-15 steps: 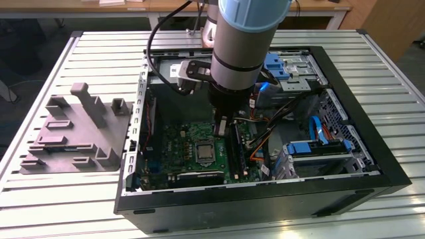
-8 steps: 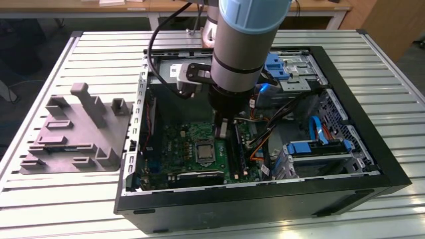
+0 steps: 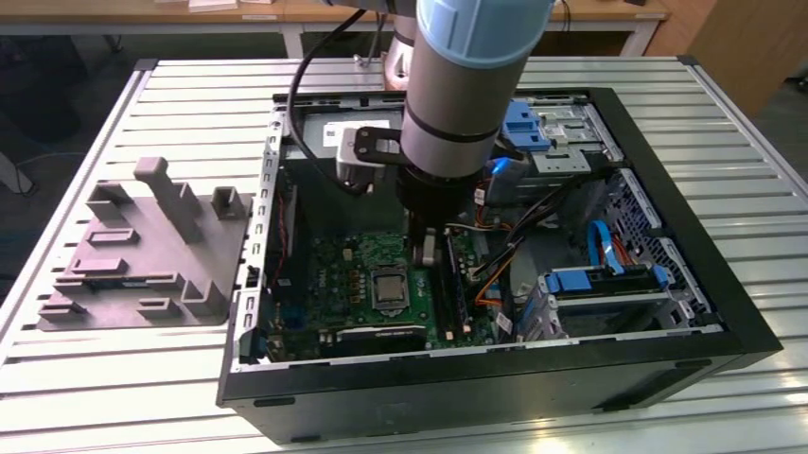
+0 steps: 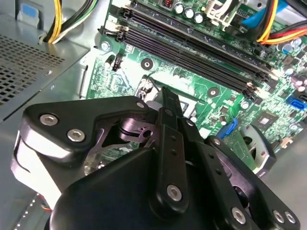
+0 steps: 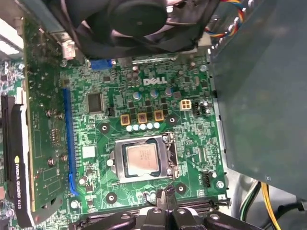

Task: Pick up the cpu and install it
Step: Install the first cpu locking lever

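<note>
Silvery metal shows in the middle of the green board: the cpu (image 5: 142, 158) lies flat inside the socket frame (image 5: 144, 161), square to its edges, so as far as I can judge it has been put in place. Whether it is fully seated, or whether the frame has been latched over it, I cannot tell from here.

The pincer (image 5: 163, 194) hangs inside the open computer case (image 3: 707, 274), just beside the socket on the memory-slot side, near the board but not touching the chip. In the second wrist view its dark fingers (image 4: 169, 103) look drawn together to a narrow tip with nothing between them; it carries nothing.

In the exterior view the arm (image 3: 461, 85) reaches down into the case, and the cpu (image 3: 389, 289) sits below and slightly forward of the pincer. Well away from the pincer, towards the exterior view's left, the grey plastic tray (image 3: 139, 255) stands on the slatted metal surface (image 3: 127, 378) with no chip visible on it. The carrying looks done; only securing may remain.
</note>
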Controlling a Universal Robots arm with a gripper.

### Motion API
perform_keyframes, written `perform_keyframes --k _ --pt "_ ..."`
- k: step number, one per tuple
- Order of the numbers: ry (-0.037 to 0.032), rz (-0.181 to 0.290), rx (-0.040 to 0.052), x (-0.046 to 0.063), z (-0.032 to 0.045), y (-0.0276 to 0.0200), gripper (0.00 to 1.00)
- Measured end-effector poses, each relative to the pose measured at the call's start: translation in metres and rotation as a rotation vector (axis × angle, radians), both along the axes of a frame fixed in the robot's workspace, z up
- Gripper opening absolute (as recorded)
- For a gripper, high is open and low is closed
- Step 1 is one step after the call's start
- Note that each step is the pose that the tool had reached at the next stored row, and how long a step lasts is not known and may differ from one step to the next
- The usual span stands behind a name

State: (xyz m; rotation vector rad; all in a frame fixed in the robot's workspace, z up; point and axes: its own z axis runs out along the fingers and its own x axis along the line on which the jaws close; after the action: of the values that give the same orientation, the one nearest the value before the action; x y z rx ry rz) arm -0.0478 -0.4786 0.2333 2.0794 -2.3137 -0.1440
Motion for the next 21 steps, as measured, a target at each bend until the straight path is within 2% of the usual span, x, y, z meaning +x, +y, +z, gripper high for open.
perform_keyframes --k 4,6,14,15,18,19,21 --pt "0.0001 0.047 -0.0002 0.0001 -0.0021 -0.0009 0.11" --pt "0.0000 0.050 -0.0001 -0.0001 -0.0022 -0.0024 0.11" --pt "0.0001 0.051 -0.0015 -0.0001 -0.0024 -0.0024 0.11" --pt "0.0003 0.052 -0.0057 -0.0001 -0.0026 -0.0025 0.11" --pt "0.0009 0.051 -0.0336 -0.0001 -0.0034 -0.0035 0.11" --pt "0.0011 0.052 -0.0383 -0.0001 -0.0036 -0.0045 0.11" --pt "0.0011 0.051 -0.0385 -0.0001 -0.0045 -0.0064 0.11"
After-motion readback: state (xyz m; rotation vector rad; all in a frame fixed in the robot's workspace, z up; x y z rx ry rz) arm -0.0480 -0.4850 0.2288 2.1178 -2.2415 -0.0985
